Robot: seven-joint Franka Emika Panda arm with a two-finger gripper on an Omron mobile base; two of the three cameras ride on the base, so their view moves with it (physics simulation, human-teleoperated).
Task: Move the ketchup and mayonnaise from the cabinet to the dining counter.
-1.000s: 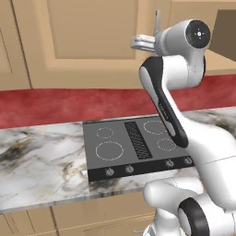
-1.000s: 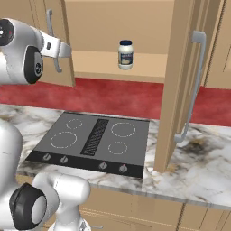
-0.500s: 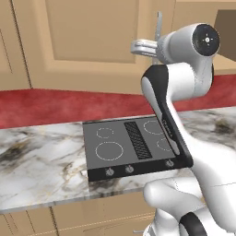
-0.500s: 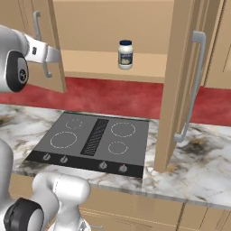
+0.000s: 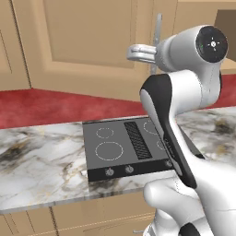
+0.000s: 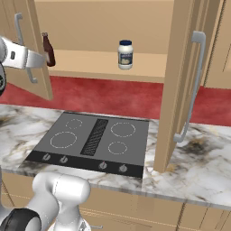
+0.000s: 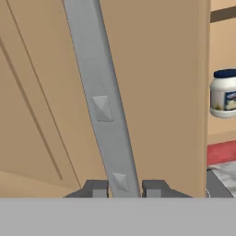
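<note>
Since the earlier frames, the left cabinet door has swung farther open, uncovering the small dark red-brown ketchup bottle with a narrow neck point(image 6: 47, 49) at the left end of the shelf. The small white mayonnaise jar with a dark blue round lid point(image 6: 125, 54) stands upright on the same shelf of the light tan wooden wall cabinet point(image 6: 103, 27), well apart from the bottle, nearer the middle. In the hand view the jar point(image 7: 223, 93) shows past the door's edge. The two-finger gripper point(image 7: 123, 188) is clamped narrowly around the long silver bar handle point(image 7: 103, 99) of the left door point(image 6: 22, 54). The right door point(image 6: 180, 81) also stands open. Below lie the black cooktop point(image 6: 92, 142) and the brown-veined marble worktop point(image 6: 198, 162).
</note>
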